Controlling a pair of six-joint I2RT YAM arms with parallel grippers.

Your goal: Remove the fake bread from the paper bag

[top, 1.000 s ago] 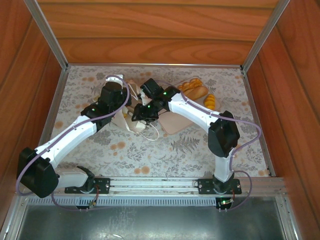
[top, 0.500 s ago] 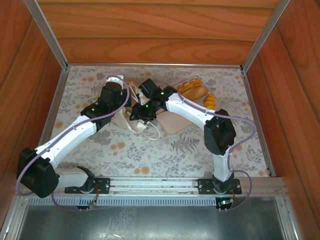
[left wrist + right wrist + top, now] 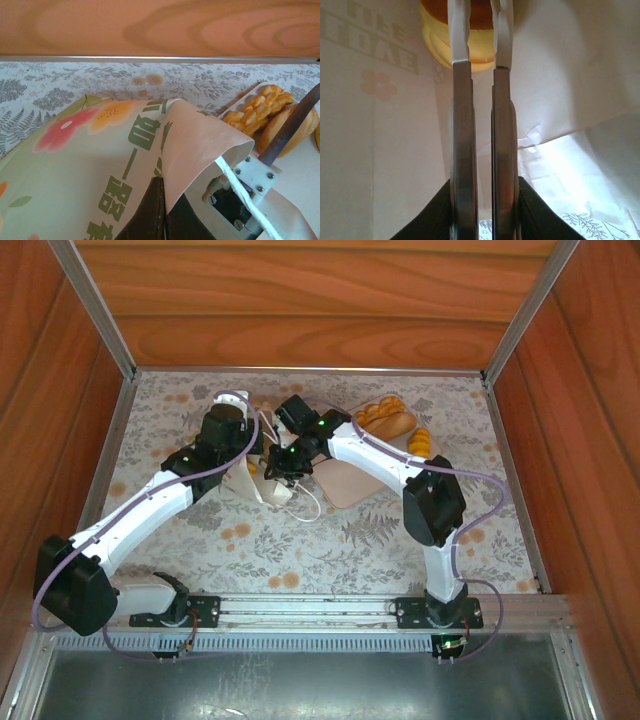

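L hand [image 3: 162, 192] clenched on paper bag [image 3: 100, 165] rim, propping mouth open so R hand [image 3: 481, 30] can reach in. R hand clenched, tips at a roll [image 3: 434, 47] inside; real grip unclear. Bag mid-desk nr far edge; other fake bread [image 3: 252, 107] on tray [image 3: 345, 488] beside it.

Mirrored "LOVE" on the paper bag [image 3: 385, 130]

Bread roll [image 3: 436, 42] inside paper bag [image 3: 262, 486] (tray [image 3: 346, 488] just right)
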